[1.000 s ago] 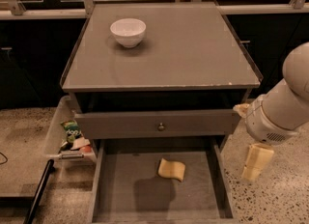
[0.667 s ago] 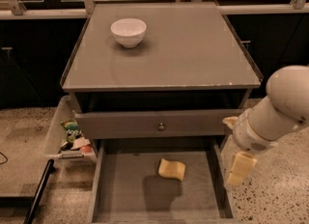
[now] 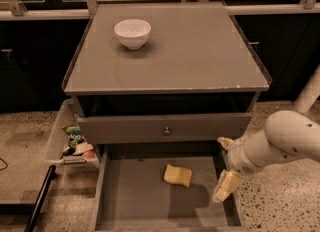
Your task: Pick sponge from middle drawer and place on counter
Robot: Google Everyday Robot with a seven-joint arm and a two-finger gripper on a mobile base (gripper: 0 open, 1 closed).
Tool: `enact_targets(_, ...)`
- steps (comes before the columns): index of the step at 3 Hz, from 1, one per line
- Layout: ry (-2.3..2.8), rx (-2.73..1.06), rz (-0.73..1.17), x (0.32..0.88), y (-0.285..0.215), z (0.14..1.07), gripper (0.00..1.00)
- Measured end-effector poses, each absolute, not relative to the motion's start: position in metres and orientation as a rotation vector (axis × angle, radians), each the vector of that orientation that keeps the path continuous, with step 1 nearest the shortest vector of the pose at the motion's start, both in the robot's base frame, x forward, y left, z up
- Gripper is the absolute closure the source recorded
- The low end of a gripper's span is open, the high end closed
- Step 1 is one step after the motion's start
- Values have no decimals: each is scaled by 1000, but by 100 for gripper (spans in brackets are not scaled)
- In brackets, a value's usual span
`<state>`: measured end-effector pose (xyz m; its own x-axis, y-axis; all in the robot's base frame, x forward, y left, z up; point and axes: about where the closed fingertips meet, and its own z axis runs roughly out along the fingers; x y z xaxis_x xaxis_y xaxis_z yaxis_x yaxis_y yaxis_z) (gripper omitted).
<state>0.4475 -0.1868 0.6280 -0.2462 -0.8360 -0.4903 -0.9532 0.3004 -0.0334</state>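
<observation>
1. You see the gripper (image 3: 219,170) at about 4 o'clock in the view, over the right side wall of the middle drawer (image 3: 135,196); its two cream fingers (image 3: 226,185) stand apart, one above the other, and nothing is between them.
2. The white arm (image 3: 285,136) comes in from 3 o'clock, passing over the speckled floor (image 3: 282,201); it touches nothing that you can make out.
3. The sponge (image 3: 177,175) lies flat on the grey floor of the middle drawer, a little right of its middle and nearer to the back; from the sponge, the gripper is at 3 o'clock, near it but apart; a dark shadow lies on the drawer floor at the sponge's 5 o'clock.
4. The middle drawer is pulled out toward 6 o'clock, and its floor carries only the sponge.
5. Above it, at 12 o'clock from the sponge, you find a closed drawer front (image 3: 125,128) with a small round knob (image 3: 167,131).
6. The counter (image 3: 200,56) is on top of the cabinet; a white bowl (image 3: 132,32) stands upright on it at about 10 o'clock of its surface; the front edge has small white chips toward its right end.
7. At 9 o'clock from the cabinet, a clear plastic bin (image 3: 56,138) holds snack packets (image 3: 75,138); it sits just beside the cabinet's left side.
</observation>
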Motion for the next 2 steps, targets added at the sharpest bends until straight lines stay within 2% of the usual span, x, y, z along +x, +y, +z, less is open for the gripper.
enact_targets(1, 2117, -1561, 484, 459, -184, 579, 0)
enact_targets(2, 2117, -1561, 485, 459, -184, 579, 0)
